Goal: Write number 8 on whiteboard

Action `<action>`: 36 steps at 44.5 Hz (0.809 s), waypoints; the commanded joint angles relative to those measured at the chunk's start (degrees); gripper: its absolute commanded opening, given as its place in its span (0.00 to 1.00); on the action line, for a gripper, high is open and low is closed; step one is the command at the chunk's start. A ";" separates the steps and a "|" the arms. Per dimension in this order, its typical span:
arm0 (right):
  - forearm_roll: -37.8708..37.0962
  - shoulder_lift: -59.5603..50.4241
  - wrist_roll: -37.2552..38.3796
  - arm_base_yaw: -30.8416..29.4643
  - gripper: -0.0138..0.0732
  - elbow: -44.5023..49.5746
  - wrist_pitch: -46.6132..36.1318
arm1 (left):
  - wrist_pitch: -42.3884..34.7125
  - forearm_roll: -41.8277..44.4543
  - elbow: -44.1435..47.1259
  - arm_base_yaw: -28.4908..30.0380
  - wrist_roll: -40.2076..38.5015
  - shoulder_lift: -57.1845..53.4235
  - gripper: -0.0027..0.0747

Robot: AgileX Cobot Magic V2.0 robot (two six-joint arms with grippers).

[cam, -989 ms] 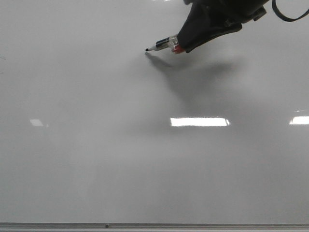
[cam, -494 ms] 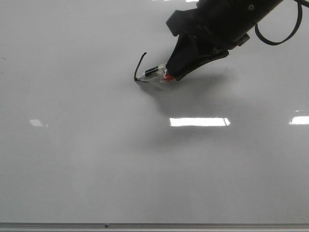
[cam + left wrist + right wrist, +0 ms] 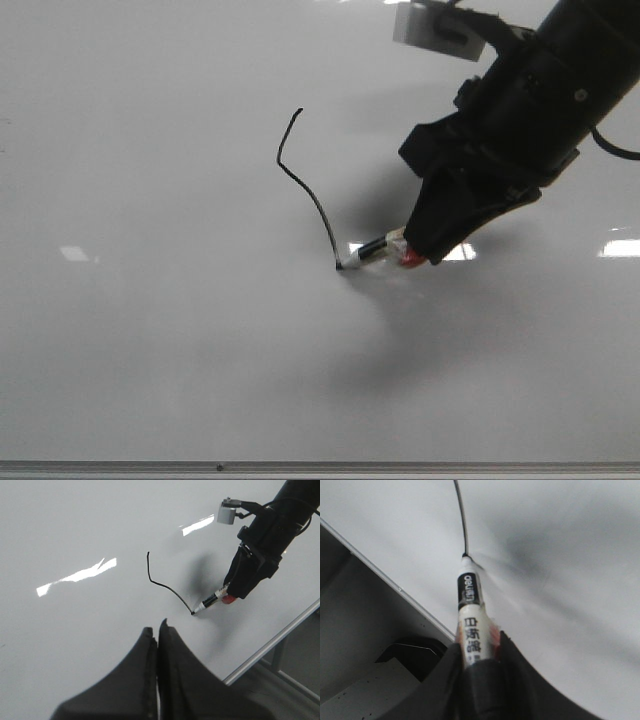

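Note:
The whiteboard fills the front view, glossy pale grey. On it is a thin black S-shaped stroke, the part of the number 8 drawn up to this moment. My right gripper is shut on a black-and-white marker whose tip touches the board at the stroke's lower end. The marker and the stroke also show in the right wrist view. In the left wrist view my left gripper is shut and empty, above the board, near the stroke.
The board's thin grey metal bottom edge runs along the front. Bright rectangular light reflections lie on the board. Past the edge, in the left wrist view, a metal frame leg stands over a dark floor.
My right gripper has moved down and right with the marker, drawing the line from a short curved tick into a long S-shaped stroke. Only the short tick was on the board one second ago.

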 commanded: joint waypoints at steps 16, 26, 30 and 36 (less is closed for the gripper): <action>3.66 3.26 0.78 6.13 0.09 -7.15 -9.08 | -3.53 -1.81 -1.66 0.12 -0.55 0.24 0.01; 3.66 1.11 0.78 4.34 0.09 -7.62 -9.05 | -3.53 -1.81 -1.66 0.12 -0.55 0.24 0.01; 3.66 -0.45 0.88 1.65 0.09 -7.61 -8.66 | -3.53 -1.81 -1.66 0.12 -0.55 0.24 0.01; 3.66 -3.08 0.88 -2.88 0.09 -7.61 -8.17 | -3.53 -1.81 -1.66 0.12 -0.55 0.24 0.01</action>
